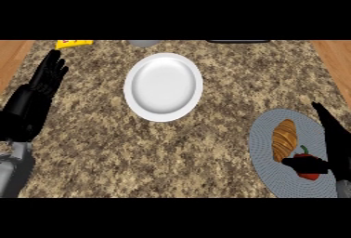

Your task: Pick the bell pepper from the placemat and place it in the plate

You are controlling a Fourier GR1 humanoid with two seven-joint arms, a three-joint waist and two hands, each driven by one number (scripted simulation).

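Bell pepper under right hand's thumb

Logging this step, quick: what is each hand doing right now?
Left hand: open, fingers straight, resting at the left edge.
Right hand: open over the bell pepper, on the placemat.

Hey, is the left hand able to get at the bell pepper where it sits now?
Probably not: the left hand rests open at the far left edge, while the bell pepper lies on the placemat far right, under the right hand.

Light even and bright on your counter; plate shaded softly inside, no glare. Black hands perhaps lose detail. Edges undistorted.
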